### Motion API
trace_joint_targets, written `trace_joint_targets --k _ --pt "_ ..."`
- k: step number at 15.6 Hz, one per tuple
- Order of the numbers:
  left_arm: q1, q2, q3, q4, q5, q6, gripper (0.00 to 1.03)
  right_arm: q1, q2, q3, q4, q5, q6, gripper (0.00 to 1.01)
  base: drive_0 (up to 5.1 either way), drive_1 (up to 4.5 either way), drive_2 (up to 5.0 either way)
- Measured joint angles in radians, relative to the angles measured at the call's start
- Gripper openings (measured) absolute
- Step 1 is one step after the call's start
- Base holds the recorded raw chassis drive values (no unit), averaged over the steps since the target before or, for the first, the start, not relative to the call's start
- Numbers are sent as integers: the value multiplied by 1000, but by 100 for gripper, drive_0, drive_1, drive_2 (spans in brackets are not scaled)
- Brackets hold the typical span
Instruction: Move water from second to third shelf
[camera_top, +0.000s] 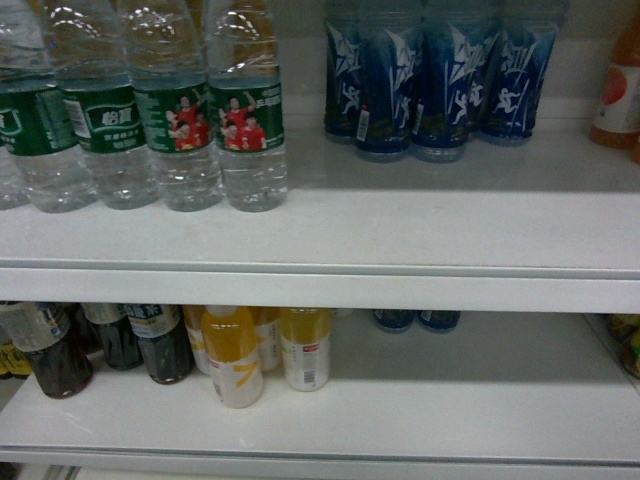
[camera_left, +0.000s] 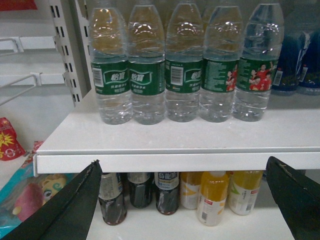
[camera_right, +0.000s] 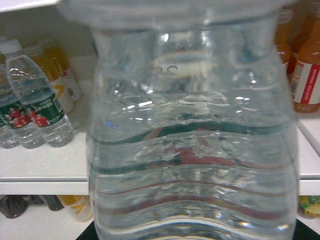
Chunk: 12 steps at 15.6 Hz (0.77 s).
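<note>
Up close, the right wrist view is almost filled by one clear ribbed water bottle (camera_right: 192, 150), so near the lens that the right gripper's fingers are hidden and I cannot tell if they clamp it; behind it a white shelf (camera_right: 40, 165) carries more water on the left and orange juice bottles (camera_right: 305, 75) on the right. From the left wrist, five water bottles (camera_left: 182, 65) with green labels stand in a row, touching, on the upper shelf (camera_left: 175, 142); the two rightmost show red figures on the label. Both dark fingers (camera_left: 65, 210) of the left gripper (camera_left: 182, 202) sit wide apart at the bottom corners with nothing between them. Below that shelf stand three dark drink bottles (camera_left: 140, 192) and three yellow juice bottles (camera_left: 215, 195). The head view shows three full water bottles (camera_top: 150, 110) at upper left with two more cut off by the edge, about four blue bottles (camera_top: 440, 80) to their right, and one orange bottle (camera_top: 618, 90) at far right; on the lower shelf (camera_top: 450, 400) are three dark bottles, roughly four yellow ones, and two blue bases further back
</note>
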Motion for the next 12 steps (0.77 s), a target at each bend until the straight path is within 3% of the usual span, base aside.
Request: trace_joint_targets --k 12 --pt "0 0 0 0 0 0 98 0 0 0 -2 0 0 43 -429 209 209"
